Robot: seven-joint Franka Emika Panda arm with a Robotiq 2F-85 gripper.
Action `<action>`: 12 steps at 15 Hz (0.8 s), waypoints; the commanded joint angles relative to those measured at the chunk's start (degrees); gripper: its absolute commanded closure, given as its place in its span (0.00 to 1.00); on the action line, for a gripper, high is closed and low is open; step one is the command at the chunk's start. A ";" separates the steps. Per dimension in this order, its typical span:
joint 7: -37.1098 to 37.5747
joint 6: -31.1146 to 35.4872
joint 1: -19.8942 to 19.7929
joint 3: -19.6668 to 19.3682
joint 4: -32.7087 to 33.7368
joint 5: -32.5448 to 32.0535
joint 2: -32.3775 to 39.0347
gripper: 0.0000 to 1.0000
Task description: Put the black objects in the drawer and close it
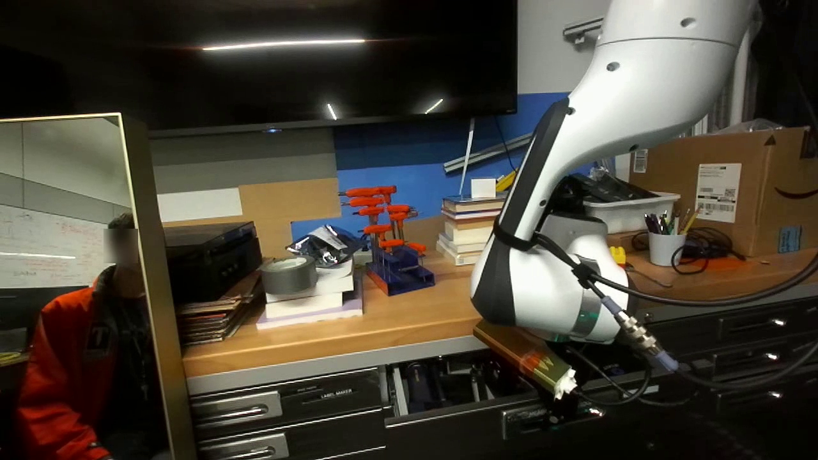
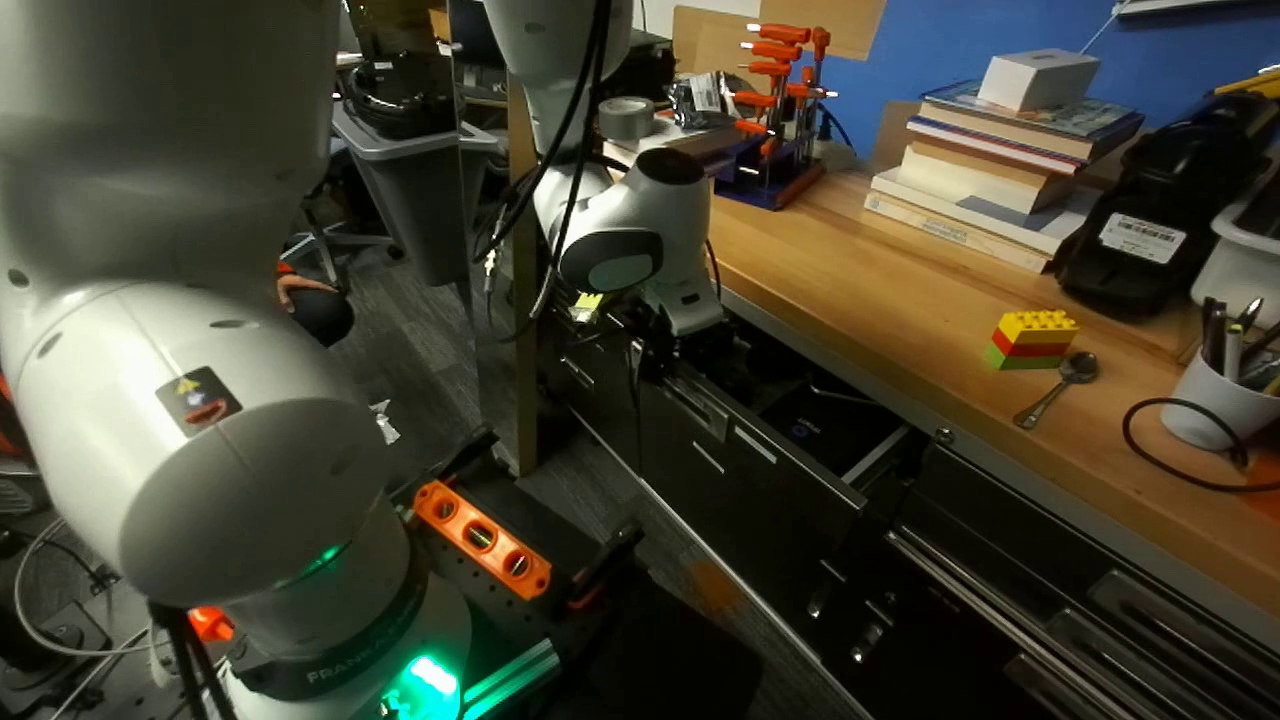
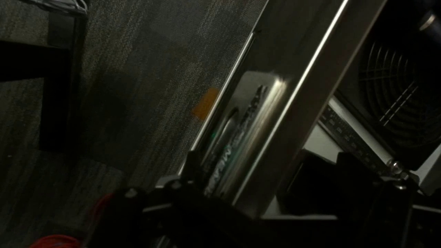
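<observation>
Tape (image 1: 289,278) rests on books (image 1: 305,306) (a silvery bag (image 1: 326,246) beside it); a spoon (image 2: 1060,387) lies beside toy bricks (image 2: 1034,342).

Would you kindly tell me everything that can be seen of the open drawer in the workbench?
The drawer is wide, dark and metallic-looking, pulled out beneath the wooden worktop. A silvery handle with partly legible lettering sits on its front wall. Inside lie a marked strip, a round grille-like piece and things too dark to name. In the wrist view, the open gripper appears to straddle that wall; whether it touches, I cannot tell.
</observation>
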 commanded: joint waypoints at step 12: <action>22.65 -5.91 61.95 -62.79 -2.48 -21.46 1.31 0.00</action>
